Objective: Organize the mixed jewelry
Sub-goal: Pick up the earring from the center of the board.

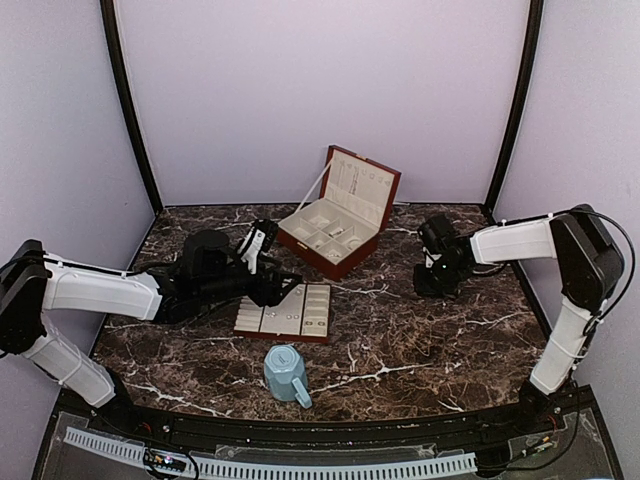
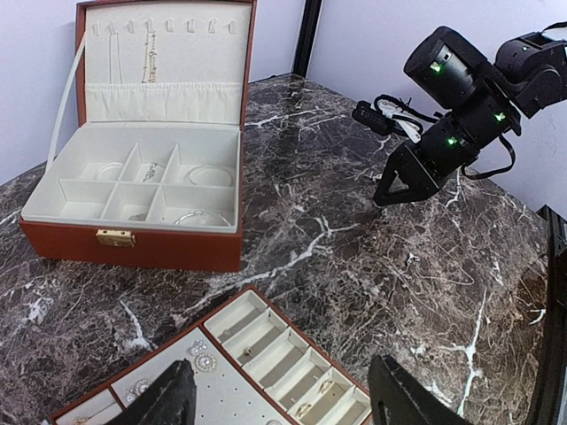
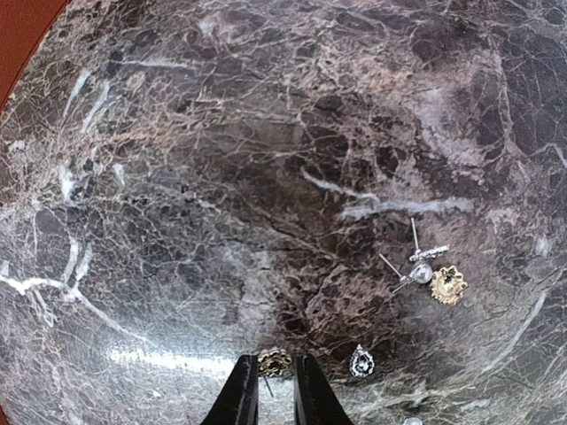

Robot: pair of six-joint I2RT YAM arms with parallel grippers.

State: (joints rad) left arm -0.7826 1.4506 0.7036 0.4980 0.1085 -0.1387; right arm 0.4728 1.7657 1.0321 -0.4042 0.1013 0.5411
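Loose jewelry lies on the marble under my right gripper (image 3: 275, 390): a teardrop crystal stud (image 3: 361, 361), a pearl stud (image 3: 423, 273), a bar stud (image 3: 428, 252) and a gold flower piece (image 3: 448, 285). A second gold flower stud (image 3: 275, 361) sits between the right fingertips, which stand narrow against it. My right gripper (image 1: 435, 283) points down at the table right of the box. My left gripper (image 2: 279, 400) hangs open above the flat tray (image 2: 266, 305), which holds rings (image 2: 323, 390) and round studs (image 2: 205, 361). Nothing is between the left fingers.
The open brown jewelry box (image 1: 340, 255) stands at the back centre, thin bracelets (image 2: 202, 215) in its compartments and chains on the lid. A light-blue mug (image 1: 287, 372) sits near the front edge, just before the tray (image 1: 262, 320). Purple walls close in the table.
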